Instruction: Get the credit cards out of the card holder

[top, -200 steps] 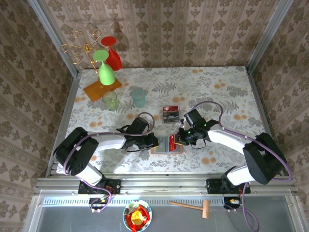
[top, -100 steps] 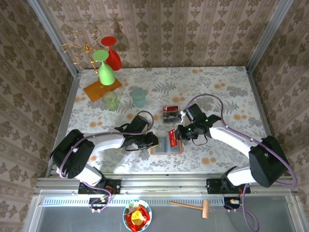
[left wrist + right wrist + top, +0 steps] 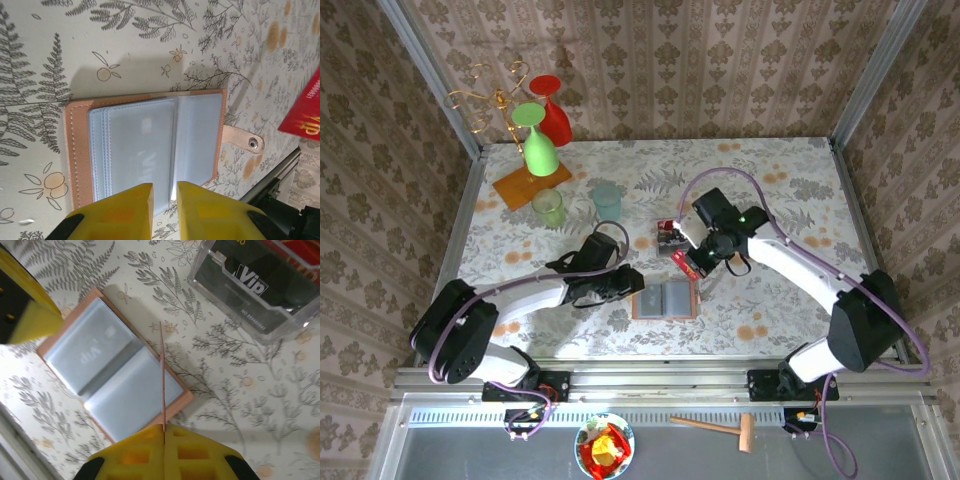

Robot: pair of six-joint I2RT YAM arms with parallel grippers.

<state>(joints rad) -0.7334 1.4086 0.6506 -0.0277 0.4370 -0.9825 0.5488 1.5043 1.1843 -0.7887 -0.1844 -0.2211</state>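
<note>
1. Floral surface (image 3: 790,190) spreads beneath our two arms.
2. Our left end effector (image 3: 165,192) hovers narrowly parted, gripping nothing, just beside the card holder (image 3: 145,145), which lies open and flat.
3. Our right end effector (image 3: 163,432) pinches one red credit card (image 3: 686,262) near the clear tray (image 3: 250,285).

1. I worked in a robot test cell dressed as a home, not a real room.
2. Damask wallpaper panels (image 3: 720,60) stood between bare aluminium posts (image 3: 430,75).
3. A floral tablecloth (image 3: 780,180) and a glass rack (image 3: 520,190) played house, while a metal mounting rail (image 3: 660,380) ran along the near edge.
</note>
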